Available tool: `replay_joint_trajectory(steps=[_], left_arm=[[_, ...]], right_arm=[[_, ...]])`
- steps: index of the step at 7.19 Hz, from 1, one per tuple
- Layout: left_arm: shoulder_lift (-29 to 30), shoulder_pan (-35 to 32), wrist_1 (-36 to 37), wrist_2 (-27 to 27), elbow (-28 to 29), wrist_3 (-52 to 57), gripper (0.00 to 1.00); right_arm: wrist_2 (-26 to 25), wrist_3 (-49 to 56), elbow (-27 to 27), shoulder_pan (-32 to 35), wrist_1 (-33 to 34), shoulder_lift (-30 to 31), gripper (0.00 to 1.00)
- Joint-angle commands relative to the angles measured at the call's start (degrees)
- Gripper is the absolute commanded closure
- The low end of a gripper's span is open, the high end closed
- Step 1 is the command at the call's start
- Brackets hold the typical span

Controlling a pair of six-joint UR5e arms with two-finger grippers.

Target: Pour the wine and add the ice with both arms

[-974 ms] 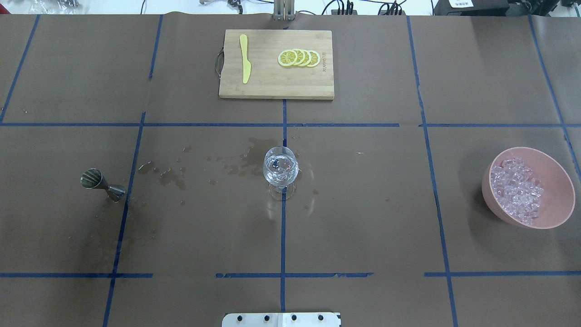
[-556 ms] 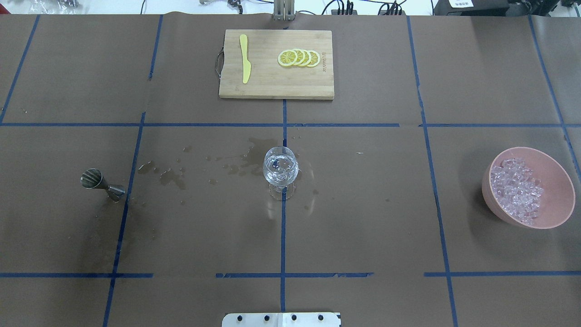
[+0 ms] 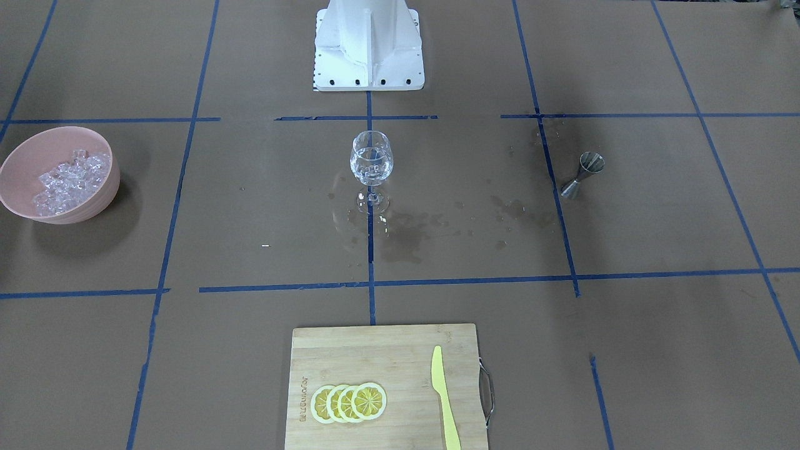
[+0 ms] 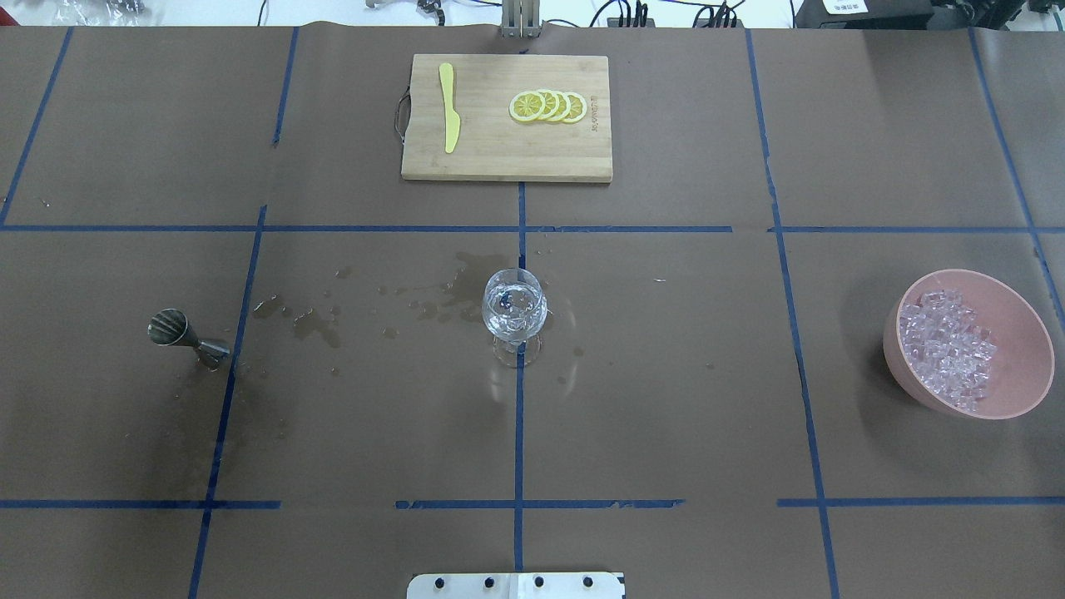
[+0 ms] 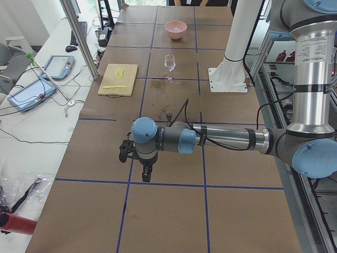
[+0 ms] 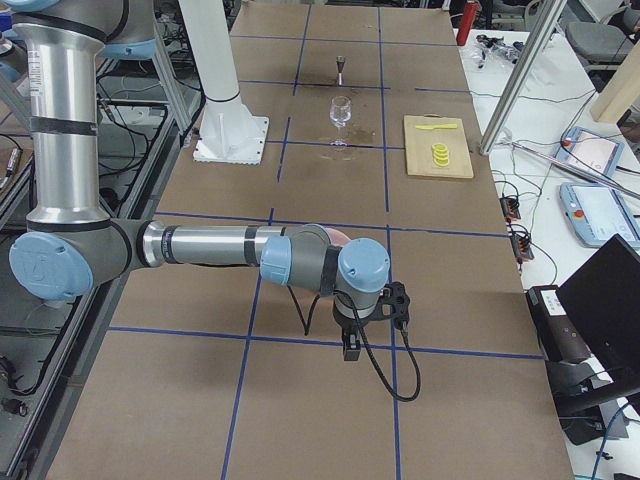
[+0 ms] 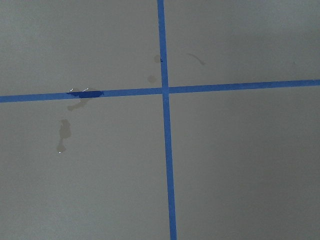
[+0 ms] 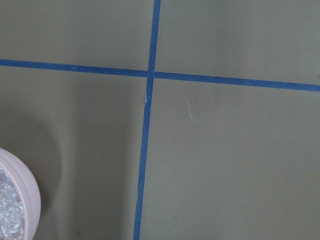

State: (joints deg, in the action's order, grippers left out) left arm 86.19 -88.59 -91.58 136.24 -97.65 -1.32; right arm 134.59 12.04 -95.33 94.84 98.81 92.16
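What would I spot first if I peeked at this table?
Probably the clear wine glass standing alone in the middle of the brown table, with dark wet splashes on the paper beside it. Next, the pink bowl heaped with glittery ice at the robot's right end. Then the bright yellow lemon slices on the wooden board across from the robot.

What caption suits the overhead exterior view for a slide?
Wine glass at centre, jigger left, pink bowl of ice right, cutting board with lemon slices behind.
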Motion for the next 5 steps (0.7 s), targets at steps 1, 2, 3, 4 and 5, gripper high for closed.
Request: replay_joint_trajectory(steps=[1, 2, 3, 4, 5], left_arm=[[0.0, 0.0, 0.0, 0.0, 0.0, -0.1, 0.00], [0.2, 0.0, 0.0, -0.1, 0.1, -0.4, 0.00], [0.5, 0.0, 0.0, -0.1, -0.1, -2.5, 0.00], [0.5, 0.0, 0.0, -0.1, -0.3, -4.0, 0.00], [0.5, 0.0, 0.0, -0.1, -0.3, -4.0, 0.00]], right_arm=[[-0.8, -3.8, 0.3, -0.4, -3.7, -0.3, 0.00], [-0.8, -5.0, 0.8, -0.5, -5.7, -0.3, 0.00], [-0.8, -5.1, 1.2, -0.5, -5.8, -0.3, 0.00], [-0.8, -5.1, 1.2, -0.5, -5.8, -0.3, 0.00], [-0.8, -5.1, 1.3, -0.5, -5.9, -0.3, 0.00]])
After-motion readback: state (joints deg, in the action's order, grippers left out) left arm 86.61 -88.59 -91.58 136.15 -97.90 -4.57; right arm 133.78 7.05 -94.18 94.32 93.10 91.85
